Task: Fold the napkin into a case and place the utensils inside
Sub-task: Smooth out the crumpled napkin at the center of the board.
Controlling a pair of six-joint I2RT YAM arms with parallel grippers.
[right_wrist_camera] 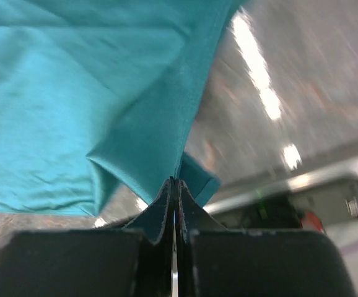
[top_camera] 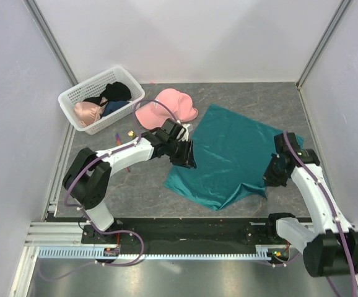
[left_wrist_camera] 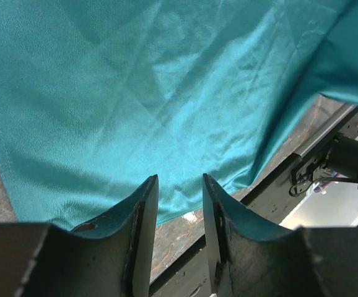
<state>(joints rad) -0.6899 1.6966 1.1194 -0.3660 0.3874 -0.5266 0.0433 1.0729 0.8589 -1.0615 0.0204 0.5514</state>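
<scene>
The napkin (top_camera: pixel 231 151) lies spread on the counter (top_camera: pixel 135 185), rumpled along its near edge. The left gripper (top_camera: pixel 184 154) hovers over the napkin's left edge, jaws slightly apart and holding nothing. The right gripper (top_camera: pixel 275 173) has its jaws pinched tight on a fold at the napkin's near right corner. The utensils (top_camera: pixel 118 135) lie well left of the napkin.

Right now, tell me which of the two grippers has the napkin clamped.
The right gripper: its jaws are shut on a fold of the teal napkin. The left gripper stands open, gripping nothing.
</scene>
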